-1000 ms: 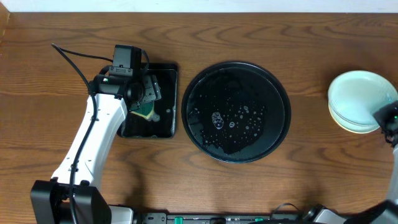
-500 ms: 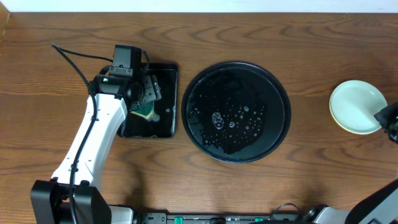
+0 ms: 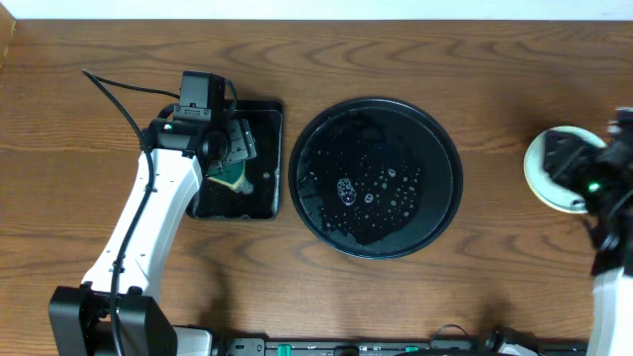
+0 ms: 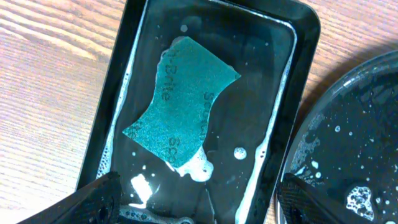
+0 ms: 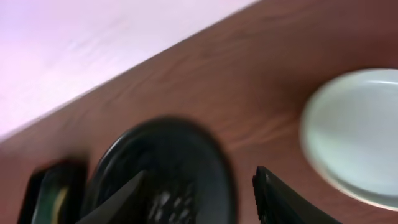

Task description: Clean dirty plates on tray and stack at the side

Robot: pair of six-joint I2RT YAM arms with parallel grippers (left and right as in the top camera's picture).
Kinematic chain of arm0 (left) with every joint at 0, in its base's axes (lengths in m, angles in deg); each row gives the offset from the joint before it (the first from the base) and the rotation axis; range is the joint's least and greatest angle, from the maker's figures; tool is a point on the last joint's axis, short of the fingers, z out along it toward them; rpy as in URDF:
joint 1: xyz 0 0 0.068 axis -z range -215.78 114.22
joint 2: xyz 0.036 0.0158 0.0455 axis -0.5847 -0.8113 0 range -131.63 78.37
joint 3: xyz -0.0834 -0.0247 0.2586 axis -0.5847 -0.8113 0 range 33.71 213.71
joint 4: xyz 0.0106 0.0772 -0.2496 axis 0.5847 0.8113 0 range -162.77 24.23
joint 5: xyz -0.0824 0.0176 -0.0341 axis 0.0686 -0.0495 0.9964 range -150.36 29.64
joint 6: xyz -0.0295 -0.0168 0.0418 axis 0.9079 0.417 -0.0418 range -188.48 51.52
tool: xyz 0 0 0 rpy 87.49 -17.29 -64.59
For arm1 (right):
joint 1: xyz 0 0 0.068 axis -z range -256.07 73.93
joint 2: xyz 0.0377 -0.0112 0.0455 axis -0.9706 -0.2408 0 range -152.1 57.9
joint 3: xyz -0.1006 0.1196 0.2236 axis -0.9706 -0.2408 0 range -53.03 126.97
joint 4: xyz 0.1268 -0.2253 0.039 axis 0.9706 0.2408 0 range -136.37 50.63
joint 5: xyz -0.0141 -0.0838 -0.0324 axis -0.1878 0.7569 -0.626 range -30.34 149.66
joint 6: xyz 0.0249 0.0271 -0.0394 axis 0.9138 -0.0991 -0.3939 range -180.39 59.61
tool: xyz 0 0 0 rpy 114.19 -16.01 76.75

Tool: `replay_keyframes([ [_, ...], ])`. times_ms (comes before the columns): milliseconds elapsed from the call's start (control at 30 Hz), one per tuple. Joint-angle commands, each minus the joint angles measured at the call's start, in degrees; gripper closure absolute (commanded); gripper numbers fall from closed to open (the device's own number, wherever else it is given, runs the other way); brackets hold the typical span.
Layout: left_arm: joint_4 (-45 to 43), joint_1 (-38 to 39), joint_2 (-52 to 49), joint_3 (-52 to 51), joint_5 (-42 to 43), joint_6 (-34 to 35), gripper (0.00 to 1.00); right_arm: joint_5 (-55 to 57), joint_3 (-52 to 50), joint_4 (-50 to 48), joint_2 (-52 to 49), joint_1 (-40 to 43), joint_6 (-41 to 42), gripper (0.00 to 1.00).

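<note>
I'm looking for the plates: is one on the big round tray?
No, the round black tray holds only soapy droplets; the plates sit on the table to its side.

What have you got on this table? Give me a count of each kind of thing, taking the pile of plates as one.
Black trays: 2, the large round black tray and the small rectangular black tray
Green scouring pad: 1
Stack of pale round plates: 1
Robot arms: 2, left arm and right arm
Total: 6

My left arm [image 3: 148, 222] wears white shells over black joints, with a thin black cable [image 3: 114, 94] attached. My left jaws are dull black. My right arm [image 3: 605, 198] carries a small green light [image 3: 593, 185].
</note>
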Motion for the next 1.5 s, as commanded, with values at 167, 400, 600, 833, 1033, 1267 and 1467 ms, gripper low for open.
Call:
replay_keyframes([
  [167, 0.1, -0.2, -0.2, 0.9, -0.1, -0.7, 0.18, -1.8, 0.7, 8.3, 4.3, -16.5, -8.3, 0.47],
  [400, 0.1, -0.2, -0.2, 0.9, -0.1, -0.7, 0.18, -1.2, 0.7, 7.9, 4.3, -23.8, -8.4, 0.40],
  [600, 0.1, -0.2, -0.2, 0.9, -0.1, -0.7, 0.18, -1.2, 0.7, 7.6, 4.3, -24.3, -8.3, 0.01],
  [833, 0.1, -0.2, -0.2, 0.9, -0.1, -0.7, 0.18, -1.2, 0.7, 9.5, 4.3, -24.3, -8.3, 0.01],
  [1033, 0.2, -0.2, -0.2, 0.9, -0.1, -0.7, 0.18, -1.2, 0.7, 10.5, 4.3, -24.3, -8.3, 0.01],
  [1267, 0.1, -0.2, -0.2, 0.9, -0.1, -0.7, 0.18, -1.2, 0.7, 10.5, 4.3, -24.3, -8.3, 0.01],
  [1467, 0.1, -0.2, -0.2, 0.9, -0.1, -0.7, 0.18, 1.6, 0.5, 12.3, 5.5, -24.2, -7.9, 0.01],
])
